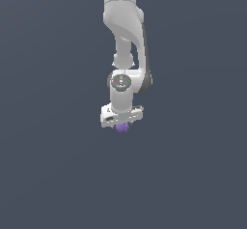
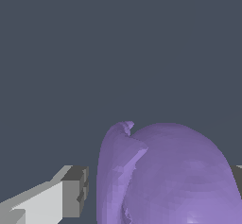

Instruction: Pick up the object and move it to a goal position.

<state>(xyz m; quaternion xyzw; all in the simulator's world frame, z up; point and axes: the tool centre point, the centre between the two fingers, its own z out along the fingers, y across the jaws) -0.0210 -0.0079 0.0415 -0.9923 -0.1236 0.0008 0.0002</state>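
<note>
The object (image 1: 122,127) is a small purple lumpy thing sitting directly under the white hand of my gripper (image 1: 122,125) in the exterior view. In the wrist view the object (image 2: 170,176) fills the space between my gripper's (image 2: 160,190) two fingers. A small nub stands at its upper edge. One grey-tipped finger (image 2: 71,197) sits just beside one flank. The other finger (image 2: 237,178) shows only as a sliver against the opposite flank. The jaws look open around the object. The lower part of the object is cut off by the frame.
The white arm (image 1: 126,39) comes down from the top of the exterior view. Around it there is only a plain dark grey-blue ground (image 1: 48,175) with no other objects or edges in view.
</note>
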